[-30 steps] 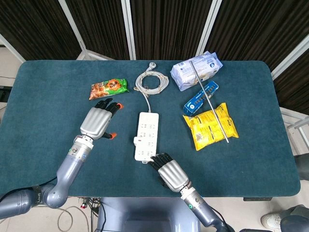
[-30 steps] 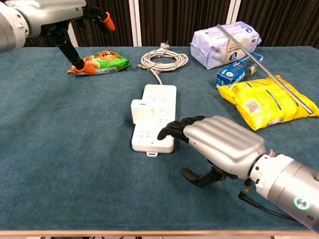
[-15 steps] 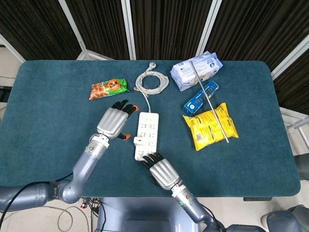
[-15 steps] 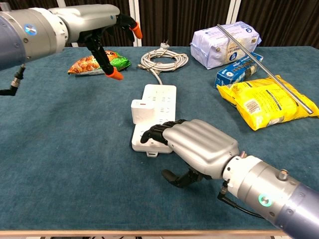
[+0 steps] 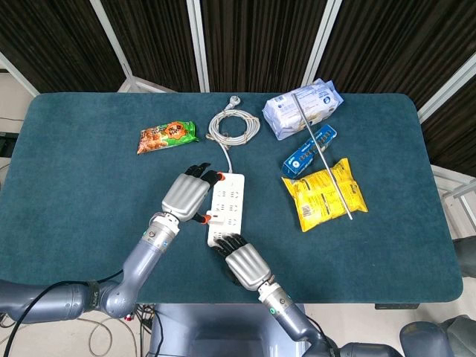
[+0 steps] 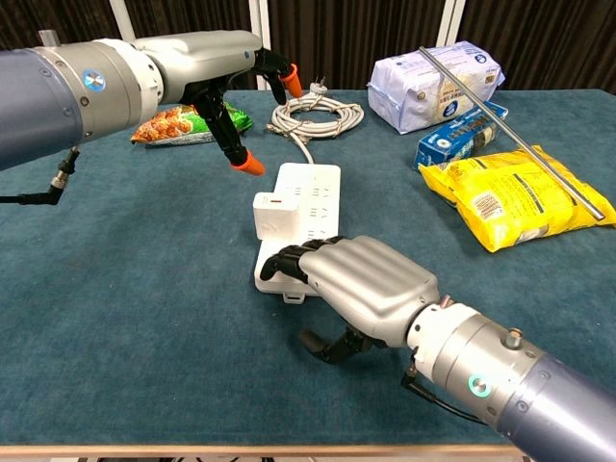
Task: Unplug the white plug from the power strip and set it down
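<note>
Risk of dragging power strip (image 6: 300,214) along: right hand (image 6: 361,281) only pressing its near end, holding nothing; left hand (image 6: 223,67), spread wide, above white plug (image 6: 274,213), ungripped.

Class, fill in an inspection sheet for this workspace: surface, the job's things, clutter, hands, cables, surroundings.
Surface: teal table, cloth-covered.
Job's things: white plug seated in the power strip, not yet pulled.
Clutter: green snack packet; white bag; blue box; yellow bag; metal rod lying across them.
Hands: left hand above the strip, fingers spread, holding nothing; right hand resting on the strip's near end.
Cables: strip's cord coiled at the far end.
Surroundings: dark curtains behind.
</note>
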Motion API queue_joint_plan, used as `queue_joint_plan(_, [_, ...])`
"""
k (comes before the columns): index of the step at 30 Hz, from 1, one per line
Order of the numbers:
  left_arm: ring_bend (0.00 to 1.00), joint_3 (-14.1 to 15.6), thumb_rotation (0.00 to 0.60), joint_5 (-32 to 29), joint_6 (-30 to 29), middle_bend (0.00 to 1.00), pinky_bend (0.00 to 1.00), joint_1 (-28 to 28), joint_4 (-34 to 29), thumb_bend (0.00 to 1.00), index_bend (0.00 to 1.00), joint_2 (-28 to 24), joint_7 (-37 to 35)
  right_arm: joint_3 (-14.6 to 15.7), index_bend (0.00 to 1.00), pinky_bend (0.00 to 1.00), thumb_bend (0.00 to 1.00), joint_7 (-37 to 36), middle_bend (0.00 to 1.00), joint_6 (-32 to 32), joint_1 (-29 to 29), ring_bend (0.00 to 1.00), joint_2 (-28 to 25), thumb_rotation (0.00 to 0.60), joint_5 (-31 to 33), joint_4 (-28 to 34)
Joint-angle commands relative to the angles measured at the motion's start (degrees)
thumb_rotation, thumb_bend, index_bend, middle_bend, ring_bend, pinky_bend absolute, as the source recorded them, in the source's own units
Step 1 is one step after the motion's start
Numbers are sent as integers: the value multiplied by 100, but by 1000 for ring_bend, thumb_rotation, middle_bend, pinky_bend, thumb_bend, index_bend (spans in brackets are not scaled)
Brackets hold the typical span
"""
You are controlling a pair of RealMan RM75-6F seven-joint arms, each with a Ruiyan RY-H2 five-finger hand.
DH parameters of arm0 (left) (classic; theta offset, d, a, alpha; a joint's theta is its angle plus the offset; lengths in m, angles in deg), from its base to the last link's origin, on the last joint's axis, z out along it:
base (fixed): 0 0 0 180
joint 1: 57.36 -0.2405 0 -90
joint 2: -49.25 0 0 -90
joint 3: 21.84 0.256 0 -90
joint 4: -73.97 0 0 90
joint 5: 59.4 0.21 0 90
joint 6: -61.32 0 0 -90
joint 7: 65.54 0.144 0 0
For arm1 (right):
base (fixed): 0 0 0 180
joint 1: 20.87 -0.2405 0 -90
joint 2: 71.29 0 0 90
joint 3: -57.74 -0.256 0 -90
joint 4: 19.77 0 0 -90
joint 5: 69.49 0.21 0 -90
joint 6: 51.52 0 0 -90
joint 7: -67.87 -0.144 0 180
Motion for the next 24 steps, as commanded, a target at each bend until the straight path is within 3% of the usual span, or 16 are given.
queue_joint_plan(1, [89, 63, 600, -32, -24, 245, 179, 9, -27, 67, 243, -3, -13, 48, 216, 188, 503, 24, 201, -10, 2, 178, 46, 600, 59, -44])
queue_joint_plan(24, [136, 387, 600, -477, 26, 401, 193, 417, 319, 103, 360, 480, 303, 249, 217, 188, 504, 12, 201, 22, 16, 177, 127, 600, 233, -170])
